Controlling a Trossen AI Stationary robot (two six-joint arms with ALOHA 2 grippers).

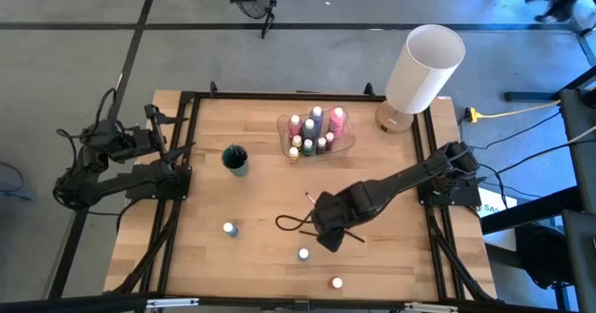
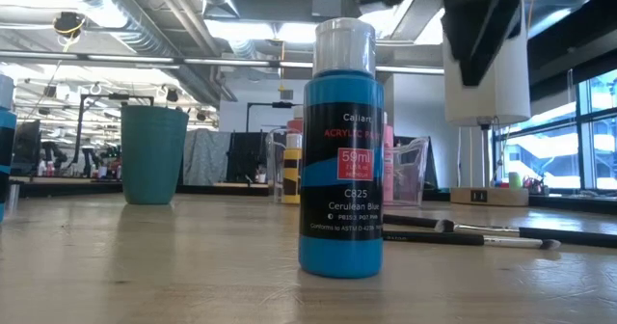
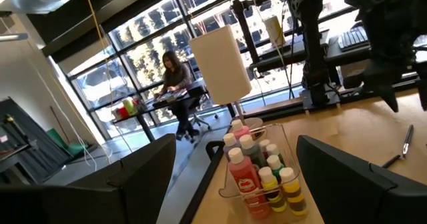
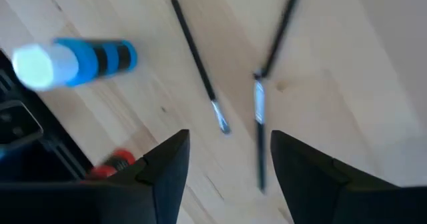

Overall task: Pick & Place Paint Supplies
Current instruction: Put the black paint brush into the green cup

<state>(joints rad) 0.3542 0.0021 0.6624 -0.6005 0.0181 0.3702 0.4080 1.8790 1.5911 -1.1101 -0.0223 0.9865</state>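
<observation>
We are looking down on the wooden table (image 1: 261, 192). At about 12 o'clock a clear tray (image 1: 346, 143) is holding a group of upright paint bottles (image 1: 315, 131), tall pink, purple and grey ones with small yellow ones in front. At about 10 o'clock a teal cup (image 1: 236, 159) is standing; we cannot tell what is inside.

Toward 6 o'clock three small bottles are standing loose: a blue bottle (image 1: 304, 254), another bottle (image 1: 229, 228) and a red bottle (image 1: 336, 282).

The right gripper (image 1: 328, 239) is hovering over three brushes (image 4: 200, 67), its fingers (image 4: 167, 174) partly apart and holding nothing.

The left gripper (image 1: 177, 138) is waiting at 9 o'clock, spread wide and empty.
</observation>
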